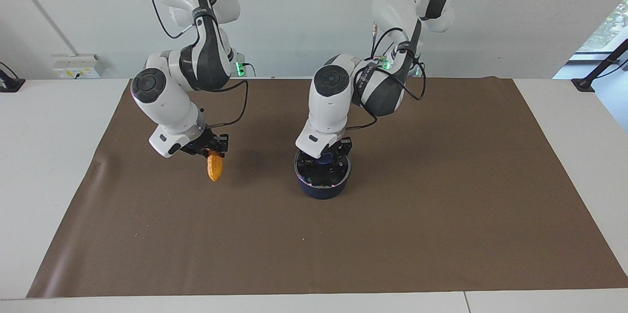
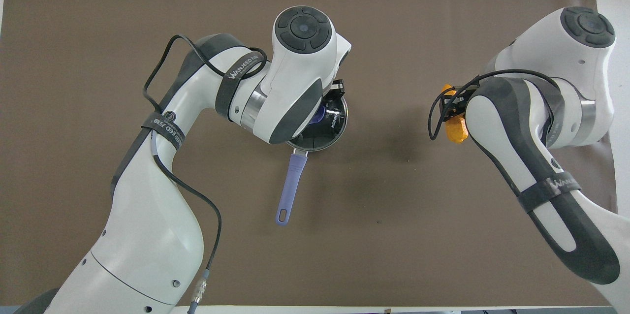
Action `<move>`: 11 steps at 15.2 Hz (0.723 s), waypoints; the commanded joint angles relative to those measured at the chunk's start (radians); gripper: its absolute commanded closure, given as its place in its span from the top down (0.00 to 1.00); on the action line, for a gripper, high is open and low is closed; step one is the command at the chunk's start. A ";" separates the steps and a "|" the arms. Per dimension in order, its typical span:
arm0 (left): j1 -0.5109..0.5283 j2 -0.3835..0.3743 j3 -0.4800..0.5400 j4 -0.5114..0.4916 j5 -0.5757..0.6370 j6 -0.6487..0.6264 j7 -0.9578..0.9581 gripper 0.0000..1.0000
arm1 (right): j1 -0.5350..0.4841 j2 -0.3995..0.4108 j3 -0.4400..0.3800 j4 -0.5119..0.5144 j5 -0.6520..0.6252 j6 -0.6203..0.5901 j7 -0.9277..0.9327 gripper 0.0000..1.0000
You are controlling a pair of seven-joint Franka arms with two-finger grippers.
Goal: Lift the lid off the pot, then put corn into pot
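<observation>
Two grippers engaged, none idle. Left gripper [image 1: 325,156] down on the lid [image 1: 322,171], fingers either side of the knob [image 1: 324,158]; cannot tell whether pressed onto it or spread. Lid apparently seated on the pot [image 1: 321,190], mid-mat [image 1: 441,195]; not yet lifted, by the look of it. Pot handle [image 2: 289,188] pointing to six o'clock in the overhead view, toward the robots. Right gripper [image 1: 212,148] raised over bare mat toward the right arm's end of the table, pinching the corn [image 1: 214,168] around its middle, long axis lying near level. Key relation: pot at roughly nine o'clock from the corn in the overhead view, well apart. Judgement: lid must rise and clear first; sideways carry of the corn then unobstructed. Risk: collision between arms over the pot.
</observation>
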State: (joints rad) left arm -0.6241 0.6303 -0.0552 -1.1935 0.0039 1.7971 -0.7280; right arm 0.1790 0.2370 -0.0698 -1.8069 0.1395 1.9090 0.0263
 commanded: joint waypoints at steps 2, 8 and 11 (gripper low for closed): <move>-0.014 -0.018 0.015 -0.021 -0.050 -0.014 -0.008 0.00 | 0.020 -0.001 0.004 0.006 0.006 -0.011 0.046 0.00; 0.006 -0.151 0.026 -0.014 -0.108 -0.103 -0.007 0.00 | 0.085 0.010 0.005 0.075 0.018 -0.016 0.148 0.00; 0.075 -0.211 0.024 -0.015 -0.108 -0.183 0.008 0.00 | 0.167 0.041 0.005 0.138 0.025 0.010 0.298 0.00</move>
State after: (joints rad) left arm -0.6021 0.4796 -0.0336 -1.1843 -0.0836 1.6701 -0.7323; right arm 0.2990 0.2379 -0.0680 -1.7350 0.1435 1.9105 0.2367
